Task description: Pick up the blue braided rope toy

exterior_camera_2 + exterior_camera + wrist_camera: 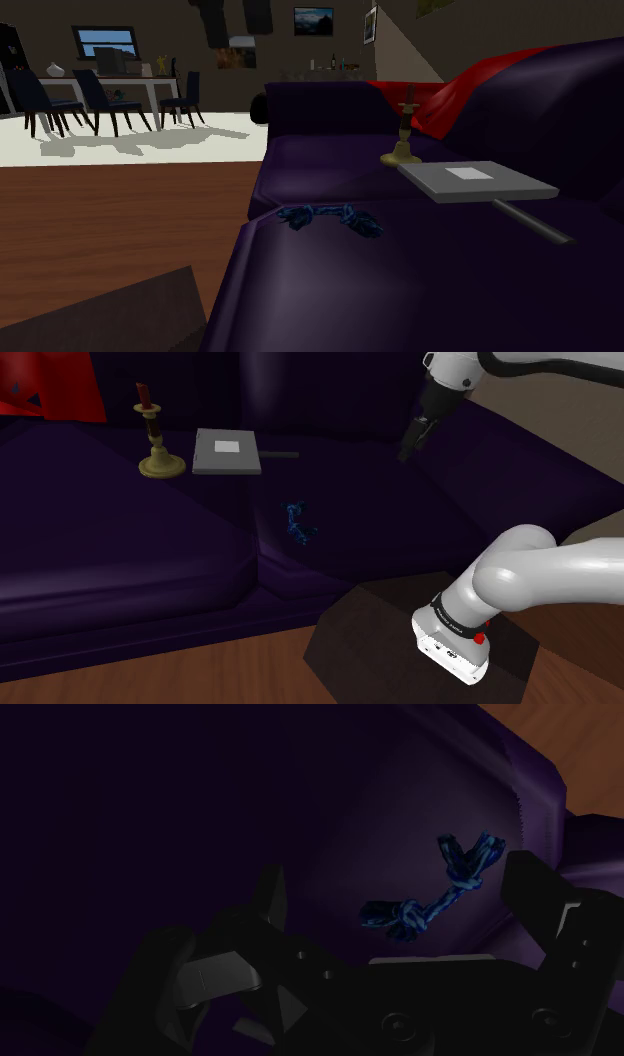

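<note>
Your gripper (408, 449) hangs above the purple sofa (120, 582), fingers spread wide with nothing between them, well apart from the blue braided rope toy (298, 524). That toy lies on the sofa's seat cushion, close to the sofa's front edge. Bring the hand over the toy's middle strand and turn the fingers to straddle the braid crosswise. Descend until the tips press slightly into the cushion before closing, since the rope looks thin and likely to slip. It is a short dark-blue braid, knotted at both ends, with frayed tufts.
</note>
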